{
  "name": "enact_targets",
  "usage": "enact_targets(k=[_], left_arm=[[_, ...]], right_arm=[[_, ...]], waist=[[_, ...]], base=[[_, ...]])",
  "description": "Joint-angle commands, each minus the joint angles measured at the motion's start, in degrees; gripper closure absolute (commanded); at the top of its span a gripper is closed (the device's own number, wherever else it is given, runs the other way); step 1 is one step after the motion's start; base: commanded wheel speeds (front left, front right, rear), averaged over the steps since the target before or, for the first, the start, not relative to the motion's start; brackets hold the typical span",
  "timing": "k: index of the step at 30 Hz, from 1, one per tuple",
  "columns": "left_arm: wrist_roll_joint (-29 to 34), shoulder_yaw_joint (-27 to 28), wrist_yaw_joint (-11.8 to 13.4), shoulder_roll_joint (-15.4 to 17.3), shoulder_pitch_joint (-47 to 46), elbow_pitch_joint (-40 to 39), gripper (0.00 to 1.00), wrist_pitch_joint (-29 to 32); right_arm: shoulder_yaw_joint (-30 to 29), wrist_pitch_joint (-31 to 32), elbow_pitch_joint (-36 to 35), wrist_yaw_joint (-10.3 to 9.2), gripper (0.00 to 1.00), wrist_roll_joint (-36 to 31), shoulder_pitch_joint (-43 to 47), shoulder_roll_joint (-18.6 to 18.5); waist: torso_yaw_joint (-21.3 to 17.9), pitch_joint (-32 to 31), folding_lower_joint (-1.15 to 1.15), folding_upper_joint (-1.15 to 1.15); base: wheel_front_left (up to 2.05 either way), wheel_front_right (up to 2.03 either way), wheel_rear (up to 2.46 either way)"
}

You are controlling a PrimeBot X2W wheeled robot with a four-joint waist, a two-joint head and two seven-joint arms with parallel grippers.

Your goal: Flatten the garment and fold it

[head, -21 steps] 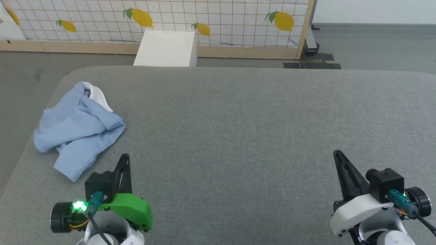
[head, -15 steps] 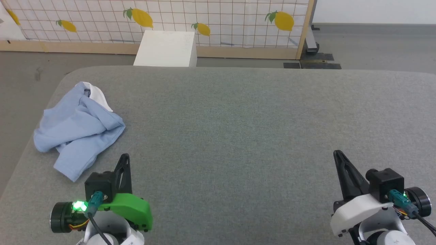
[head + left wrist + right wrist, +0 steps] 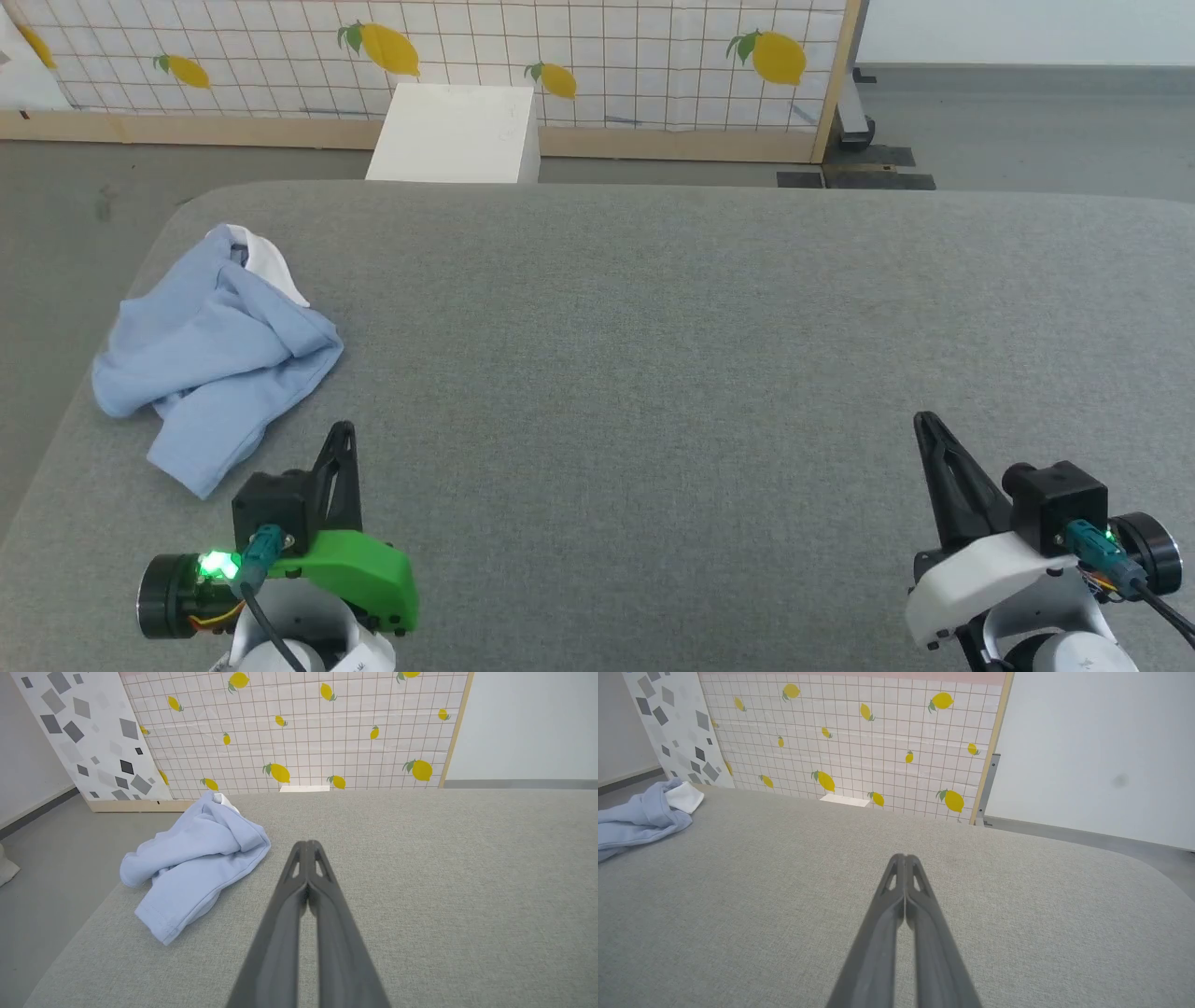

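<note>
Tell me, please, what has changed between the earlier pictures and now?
Nothing has visibly changed. The shirt lies crumpled near the left edge of the table, untouched. The left gripper and the right gripper stay shut, in the same places, away from the shirt.

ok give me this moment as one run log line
garment: crumpled, untouched, near table left edge | left gripper: shut, empty | right gripper: shut, empty
</note>
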Motion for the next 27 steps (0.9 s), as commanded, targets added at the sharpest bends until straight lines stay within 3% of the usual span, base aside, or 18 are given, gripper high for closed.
enact_targets(k=[1,25,26,27], left_arm=[[0.59,0.12,-0.06,-0.25,0.67,-0.15,1.00,0.08],[0.59,0.12,-0.06,-0.25,0.67,-0.15,1.00,0.08],[0.59,0.12,-0.06,-0.25,0.67,-0.15,0.00,0.08],[-0.01,-0.04,0.00,0.01,-0.01,0.00,0.00,0.00]], right_arm=[[0.07,0.02,0.09,-0.10,1.00,-0.37,-1.04,0.18],[0.07,0.02,0.09,-0.10,1.00,-0.37,-1.04,0.18],[0.07,0.02,0.09,-0.10,0.00,-0.37,-1.04,0.18],[-0.01,0.00,0.00,0.00,0.00,0.01,0.02,-0.01]], waist=[[0.00,0.00,0.00,0.00],[0.00,0.00,0.00,0.00],[0.00,0.00,0.00,0.00],[0.00,0.00,0.00,0.00]], base=[[0.00,0.00,0.00],[0.00,0.00,0.00],[0.00,0.00,0.00],[0.00,0.00,0.00]])
